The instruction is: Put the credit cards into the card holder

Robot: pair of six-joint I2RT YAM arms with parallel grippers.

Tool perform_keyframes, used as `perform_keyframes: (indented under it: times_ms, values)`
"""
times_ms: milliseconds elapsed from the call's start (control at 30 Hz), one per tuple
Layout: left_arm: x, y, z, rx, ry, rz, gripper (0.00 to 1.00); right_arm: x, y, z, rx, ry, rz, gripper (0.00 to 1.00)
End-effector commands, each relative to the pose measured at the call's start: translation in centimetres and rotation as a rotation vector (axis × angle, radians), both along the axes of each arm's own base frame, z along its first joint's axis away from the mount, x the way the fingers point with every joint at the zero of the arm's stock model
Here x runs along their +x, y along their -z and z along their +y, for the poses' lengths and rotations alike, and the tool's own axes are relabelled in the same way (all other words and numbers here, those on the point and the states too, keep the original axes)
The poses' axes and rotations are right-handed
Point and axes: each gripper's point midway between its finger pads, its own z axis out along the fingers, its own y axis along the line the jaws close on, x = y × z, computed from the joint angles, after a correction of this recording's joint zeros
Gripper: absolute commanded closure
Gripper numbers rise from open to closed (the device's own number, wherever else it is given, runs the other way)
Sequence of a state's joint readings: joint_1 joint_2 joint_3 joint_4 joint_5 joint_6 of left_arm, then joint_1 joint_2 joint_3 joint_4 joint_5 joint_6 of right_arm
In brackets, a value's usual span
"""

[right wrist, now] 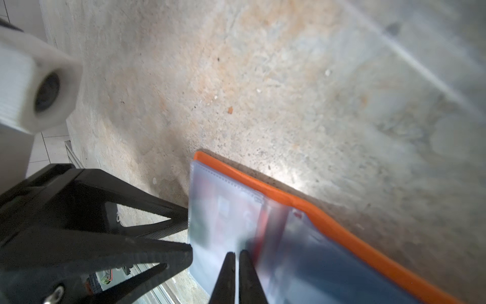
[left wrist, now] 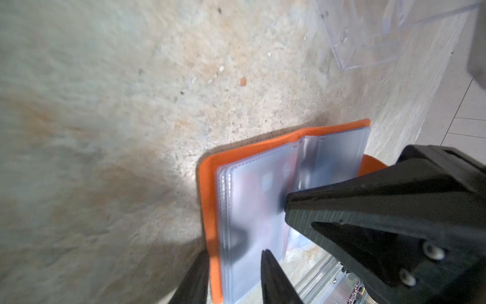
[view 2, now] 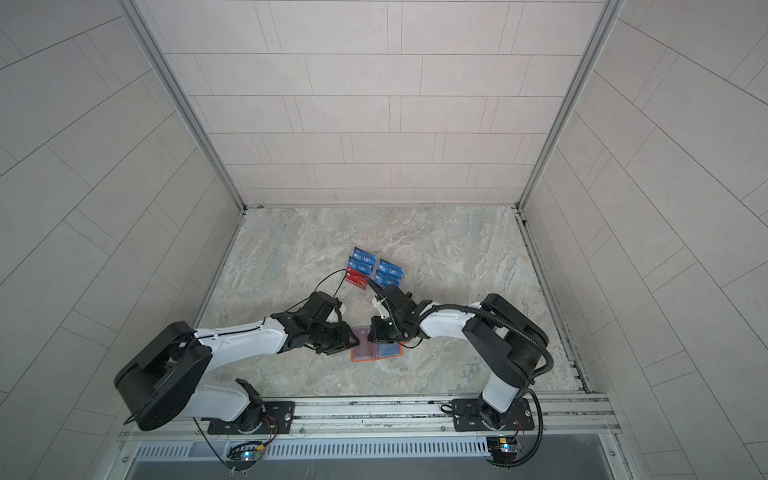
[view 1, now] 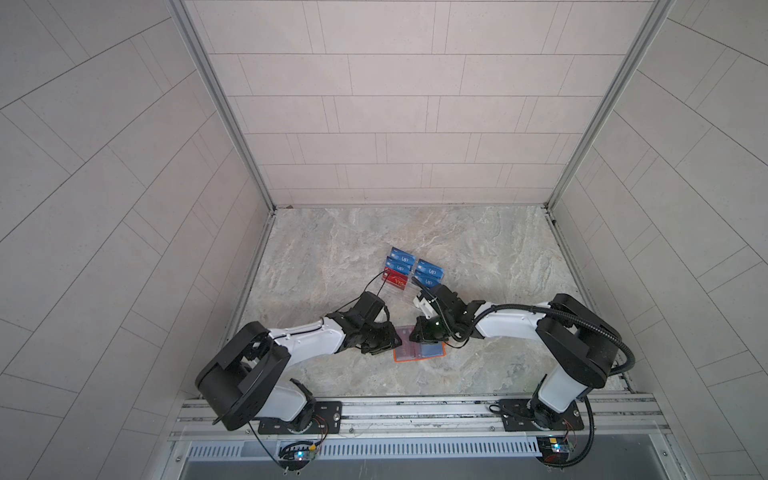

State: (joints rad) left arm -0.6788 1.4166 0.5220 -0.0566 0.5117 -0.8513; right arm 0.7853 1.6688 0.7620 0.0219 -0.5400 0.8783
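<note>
The orange card holder (view 1: 419, 352) (view 2: 376, 353) lies open on the marble between both arms. Its clear sleeves show a red card (right wrist: 228, 210) on one side and a blue card (right wrist: 328, 263) on the other. My left gripper (view 1: 397, 343) (left wrist: 234, 252) is partly open across the holder's left edge, one finger outside the orange cover (left wrist: 207, 200), the other on the sleeves. My right gripper (view 1: 417, 332) (right wrist: 236, 252) is shut, tips down on the sleeves near the fold. More credit cards stand behind: blue ones (view 1: 402, 255) (view 1: 430, 270) and a red one (view 1: 397, 283).
The cards behind stand in two clear acrylic tiered racks (view 1: 409, 293) (left wrist: 368, 39), just beyond both wrists. Tiled walls close in the marble table (view 1: 498, 249) at the back and sides. An aluminium rail (view 1: 415, 409) runs along the front edge.
</note>
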Motion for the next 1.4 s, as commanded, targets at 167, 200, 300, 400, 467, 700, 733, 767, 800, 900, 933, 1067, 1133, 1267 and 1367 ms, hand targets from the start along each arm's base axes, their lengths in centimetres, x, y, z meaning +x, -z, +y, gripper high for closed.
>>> perform_keyframes:
  times_ms: [167,200,300,400,467,700,733,767,800,900,933,1067,1133,1267,1367]
  values:
    - [0.6,0.1,0.4,0.02,0.016,0.005,0.66,1.3,-2.6,-0.1,0.006,0.035,-0.071,0.91]
    - [0.5,-0.1,0.6,0.025,0.018,0.003,0.65,1.5,-2.9,-0.1,0.001,0.03,-0.077,0.91]
    - [0.7,-0.9,0.8,0.02,0.017,-0.014,0.6,2.0,-4.1,-0.5,-0.023,0.013,-0.111,0.9]
    - [1.0,-1.8,0.6,0.003,0.014,-0.035,0.61,3.1,-5.6,-0.7,-0.047,-0.007,-0.15,0.89]
    - [1.3,-2.5,0.6,-0.008,0.002,-0.058,0.63,4.2,-6.7,-0.8,-0.069,-0.032,-0.184,0.89]
    - [1.7,-3.1,2.4,0.061,-0.035,-0.144,0.61,9.6,-9.9,-0.5,-0.184,-0.133,-0.303,0.8]
    - [1.7,-3.2,2.4,0.059,-0.032,-0.15,0.61,10.6,-10.3,-0.2,-0.201,-0.151,-0.318,0.78]
    - [1.7,-3.5,2.3,0.053,-0.028,-0.155,0.61,11.3,-10.4,0.1,-0.218,-0.167,-0.325,0.78]
    - [1.6,-3.7,2.3,0.053,-0.019,-0.159,0.61,12.2,-10.6,0.5,-0.24,-0.193,-0.337,0.78]
    - [1.3,-4.3,3.1,0.064,-0.023,-0.187,0.6,14.3,-10.9,1.3,-0.296,-0.247,-0.381,0.76]
    - [1.2,-4.5,3.4,0.073,-0.025,-0.199,0.6,14.8,-10.9,1.5,-0.315,-0.266,-0.389,0.75]
    - [1.1,-4.7,3.8,0.071,-0.039,-0.213,0.59,16.9,-10.9,2.1,-0.369,-0.307,-0.425,0.72]
    - [1.0,-4.6,3.8,0.066,-0.045,-0.209,0.59,17.6,-10.8,2.4,-0.393,-0.333,-0.433,0.7]
    - [1.0,-4.7,3.7,0.053,-0.051,-0.209,0.59,18.4,-9.6,2.6,-0.431,-0.373,-0.404,0.69]
    - [1.0,-4.6,3.7,0.057,-0.05,-0.211,0.59,18.7,-9.1,2.9,-0.441,-0.396,-0.398,0.68]
